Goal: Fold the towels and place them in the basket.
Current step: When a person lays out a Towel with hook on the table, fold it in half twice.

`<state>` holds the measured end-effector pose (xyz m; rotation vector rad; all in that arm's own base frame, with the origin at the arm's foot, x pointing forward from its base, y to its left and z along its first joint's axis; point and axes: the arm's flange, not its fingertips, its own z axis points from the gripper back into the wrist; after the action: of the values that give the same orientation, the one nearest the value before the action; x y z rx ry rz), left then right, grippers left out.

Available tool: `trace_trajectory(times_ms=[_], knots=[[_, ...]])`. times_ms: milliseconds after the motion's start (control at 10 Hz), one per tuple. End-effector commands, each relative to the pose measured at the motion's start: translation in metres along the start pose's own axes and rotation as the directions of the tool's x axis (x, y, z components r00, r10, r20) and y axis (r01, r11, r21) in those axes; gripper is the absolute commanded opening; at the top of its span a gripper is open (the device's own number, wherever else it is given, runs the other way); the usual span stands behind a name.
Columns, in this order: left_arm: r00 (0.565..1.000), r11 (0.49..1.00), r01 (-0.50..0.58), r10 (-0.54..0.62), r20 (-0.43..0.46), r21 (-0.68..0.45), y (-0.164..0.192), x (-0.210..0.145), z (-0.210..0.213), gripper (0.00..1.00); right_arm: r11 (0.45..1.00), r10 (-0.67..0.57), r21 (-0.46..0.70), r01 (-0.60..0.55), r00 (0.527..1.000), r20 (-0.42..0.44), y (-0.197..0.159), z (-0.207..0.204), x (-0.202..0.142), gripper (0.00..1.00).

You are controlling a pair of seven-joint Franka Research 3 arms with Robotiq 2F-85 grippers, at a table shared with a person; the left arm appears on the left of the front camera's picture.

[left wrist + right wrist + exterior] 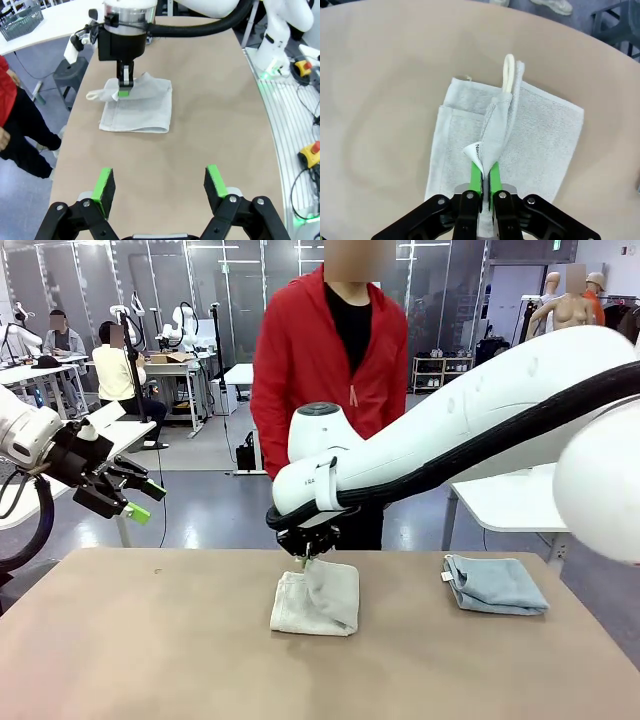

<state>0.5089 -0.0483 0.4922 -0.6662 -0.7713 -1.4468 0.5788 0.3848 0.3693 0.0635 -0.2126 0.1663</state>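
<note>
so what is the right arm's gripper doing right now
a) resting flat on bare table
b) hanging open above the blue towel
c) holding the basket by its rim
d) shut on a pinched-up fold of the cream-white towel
d: the right gripper has its jaws closed on a raised fold of the cream-white towel, while the light blue towel lies untouched off to the side.

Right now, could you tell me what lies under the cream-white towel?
The cream-white towel rests on the bare tan table; the right tool pinches up one fold. Nothing shows beneath its lifted edge, but the table under its flat layers is covered.
</note>
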Motion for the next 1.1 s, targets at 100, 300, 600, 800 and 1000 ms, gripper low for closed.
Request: trace_trajectory(times_ms=[100, 300, 600, 800, 1000], knots=[[1.0, 1.0, -0.002, 0.002, -0.01, -0.001, 0.001, 0.002, 0.002, 0.9, 1.0, 0.005, -0.007, -0.005, 1.0, 0.005, 0.01, -0.003, 0.001, 0.09], [1.0, 1.0, -0.002, 0.002, -0.01, -0.001, 0.001, 0.002, 0.002, 0.9, 1.0, -0.003, 0.008, 0.003, 0.999, -0.038, 0.013, -0.013, -0.002, 0.09], [1.0, 1.0, -0.002, 0.002, -0.01, -0.001, 0.001, 0.002, 0.002, 0.9, 0.999, -0.037, 0.022, 0.036, 0.999, 0.021, 0.014, -0.023, -0.002, 0.29], [1.0, 1.0, -0.002, 0.002, -0.01, -0.001, 0.001, 0.002, 0.002, 0.9, 0.998, -0.058, 0.03, 0.056, 0.996, 0.064, 0.017, -0.023, -0.003, 0.31], [1.0, 1.0, -0.002, 0.002, -0.01, -0.001, 0.001, 0.002, 0.002, 0.9, 0.998, -0.051, 0.036, 0.049, 0.997, 0.06, 0.018, -0.016, -0.008, 0.5]])
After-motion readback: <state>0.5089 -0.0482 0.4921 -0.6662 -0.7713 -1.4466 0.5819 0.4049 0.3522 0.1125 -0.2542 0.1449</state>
